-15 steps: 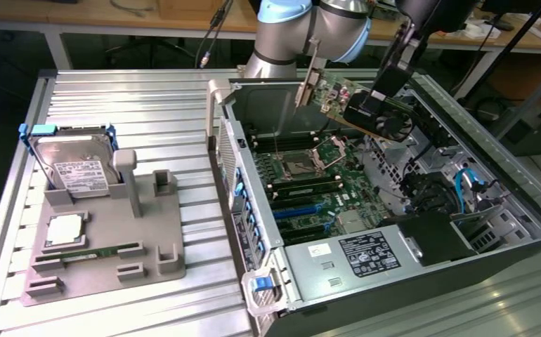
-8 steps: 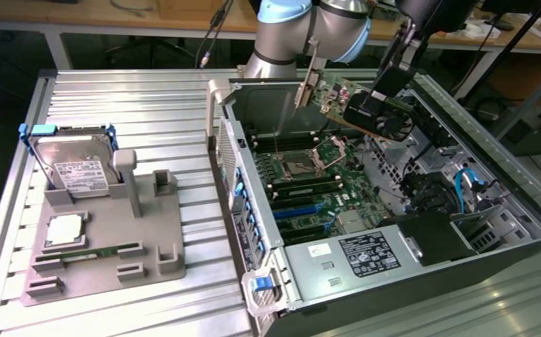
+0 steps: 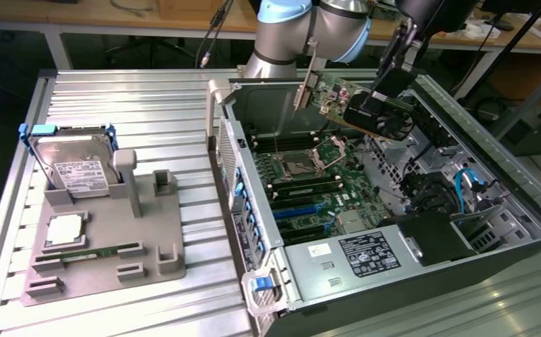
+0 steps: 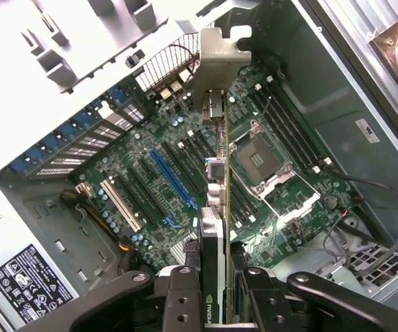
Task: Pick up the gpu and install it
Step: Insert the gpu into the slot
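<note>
With the jaws clamped on the gpu point(image 3: 346, 98), which hangs on edge above the motherboard point(image 4: 268, 173) inside the open case point(image 3: 495, 147), good practice seems to be squaring its lower edge to the blue slot point(image 4: 173, 181).

The ribbed metal table point(image 3: 111, 91) carries a grey parts holder point(image 3: 158, 217) and an open computer case point(image 3: 364, 312), apparently on its side.
</note>
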